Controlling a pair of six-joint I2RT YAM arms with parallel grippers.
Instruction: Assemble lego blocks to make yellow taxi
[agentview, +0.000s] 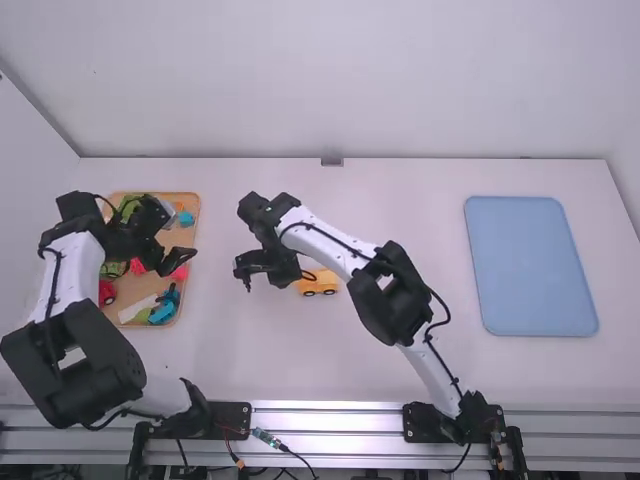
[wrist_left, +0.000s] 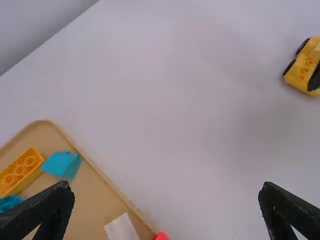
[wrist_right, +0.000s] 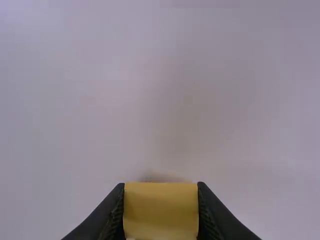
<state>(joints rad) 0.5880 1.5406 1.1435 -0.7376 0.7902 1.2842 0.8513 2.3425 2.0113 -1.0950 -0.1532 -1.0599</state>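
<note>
Yellow plastic, the wheeled toy car (wrist_right: 160, 210), is clasped in my right pincer (agentview: 278, 279), above the table (agentview: 400, 190). My left pincer (agentview: 180, 234) gapes wide above the tan tray (agentview: 130, 289).

One yellow vehicle (agentview: 316, 287) shows two black wheels (wrist_left: 289, 67). One wooden tray (agentview: 177, 236) lies left, one blue tray (agentview: 530, 265) right. The wooden tray holds one yellow block (wrist_left: 21, 171) and one white piece (wrist_left: 121, 229); partly covered pieces cannot be counted surely.
</note>
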